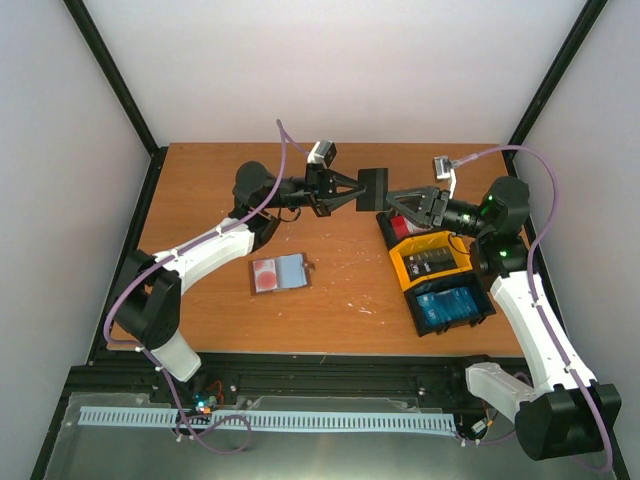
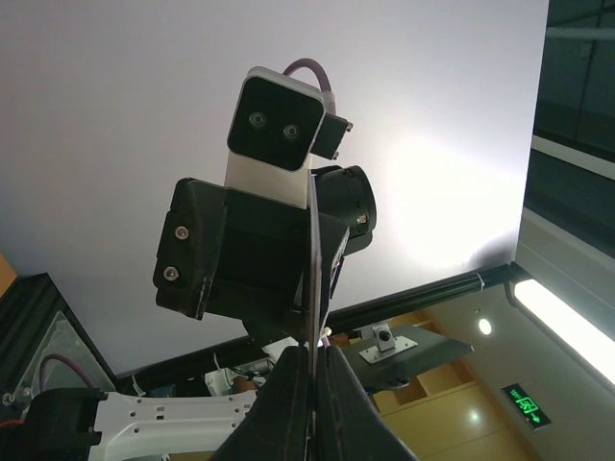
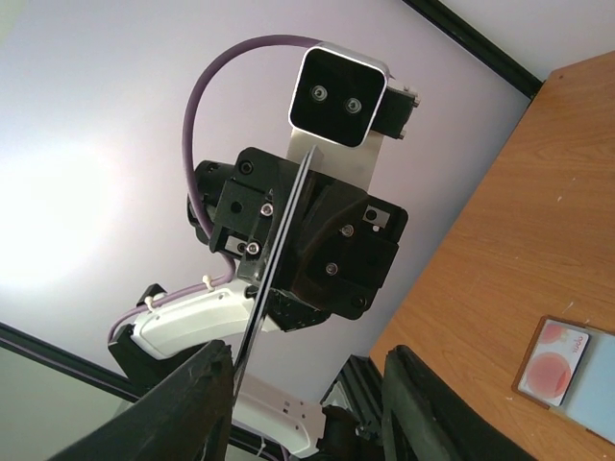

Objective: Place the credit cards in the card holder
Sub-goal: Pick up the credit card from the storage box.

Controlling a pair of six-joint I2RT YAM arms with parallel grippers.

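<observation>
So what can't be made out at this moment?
- Dark card face: edge-on in both wrist views, too small from the top.
- Card holder: cut off by the frame edge in the right wrist view; clasp too small from the top.
- Far tray: right gripper hides most of it from the top.
- Blue cards: too small from the top to count.

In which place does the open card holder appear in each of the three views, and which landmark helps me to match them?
Top external: the card holder lies open on the table, left of centre.
Left wrist: not in it.
Right wrist: bottom right corner, on the table.
Shared landmark: the dark card gripped by the left end effector, seen edge-on in both wrist views.
</observation>
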